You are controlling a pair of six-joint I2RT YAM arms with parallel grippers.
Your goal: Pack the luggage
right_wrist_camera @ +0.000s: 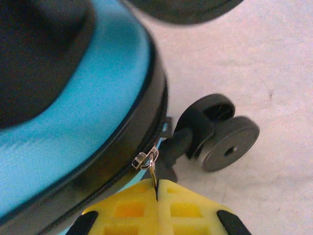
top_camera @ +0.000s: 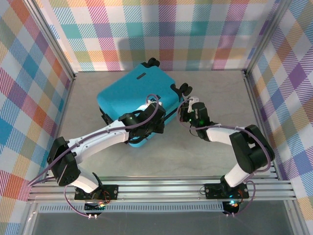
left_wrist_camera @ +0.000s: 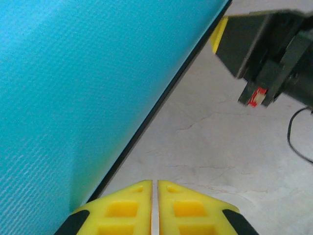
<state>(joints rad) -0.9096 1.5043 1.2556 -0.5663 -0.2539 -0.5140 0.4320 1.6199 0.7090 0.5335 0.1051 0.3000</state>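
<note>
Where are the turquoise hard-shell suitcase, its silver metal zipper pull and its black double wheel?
Turquoise hard-shell suitcase (top_camera: 132,93): top external view, middle of the upper shell.
Silver metal zipper pull (right_wrist_camera: 145,159): right wrist view, slider end.
Black double wheel (right_wrist_camera: 222,142): right wrist view, nearer disc's face.

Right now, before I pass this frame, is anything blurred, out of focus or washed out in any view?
Top external: sharp, evenly lit, no glare. Left wrist: luggage shell crisp, black housing at upper right blurred. Right wrist: zipper pull and wheel fairly sharp; black shape at upper left out of focus.
</note>
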